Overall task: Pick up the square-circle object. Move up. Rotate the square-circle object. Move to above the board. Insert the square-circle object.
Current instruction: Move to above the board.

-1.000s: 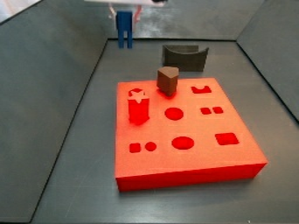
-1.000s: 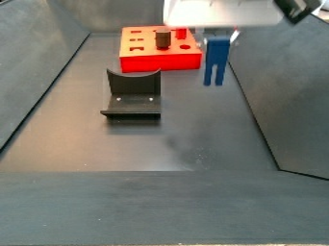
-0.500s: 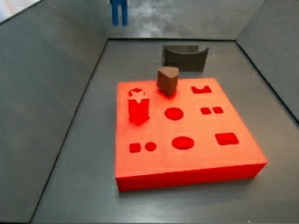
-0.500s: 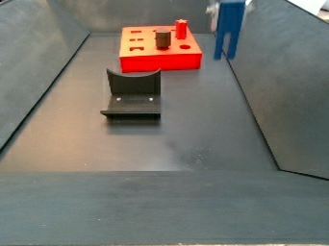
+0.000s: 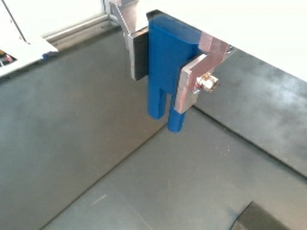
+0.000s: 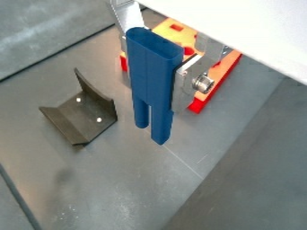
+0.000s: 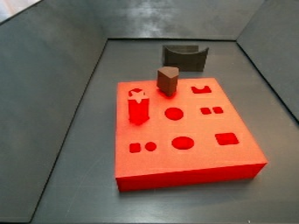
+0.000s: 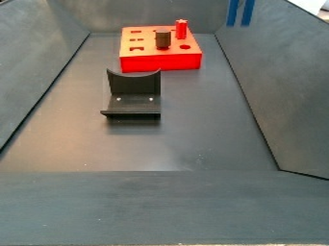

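- Between the gripper (image 5: 168,65) fingers, you have the blue square-circle object (image 5: 168,67) clamped: in both wrist views the silver plates press on its two sides, so the pick-up looks done.
- Its long axis runs up and down, with the two short prongs pointing at the floor (image 5: 108,171) and the solid end up between the fingers.
- You can see it hangs clear of the floor, with nothing touching the prongs; I judge the lift is well under way or finished.
- Below and off to one side in a wrist view sits the dark fixture (image 6: 78,117), well apart from the object (image 6: 153,81).
- Beyond the object in that same view you can make out an edge of the red board (image 6: 222,72), partly hidden by the gripper (image 6: 156,76). You are not over it yet.
- Farther out, a side view shows only the prong tips (image 8: 240,12) at the top edge, high above and to one side of the board (image 8: 161,60). The gripper itself is out of frame there.
- On the board (image 7: 228,162) stand a red peg (image 7: 136,107) and a brown peg (image 7: 169,82); several holes lie open.
- Left for you, as I judge it: the rotation (no turn shows yet), the move above the board, and the insertion.
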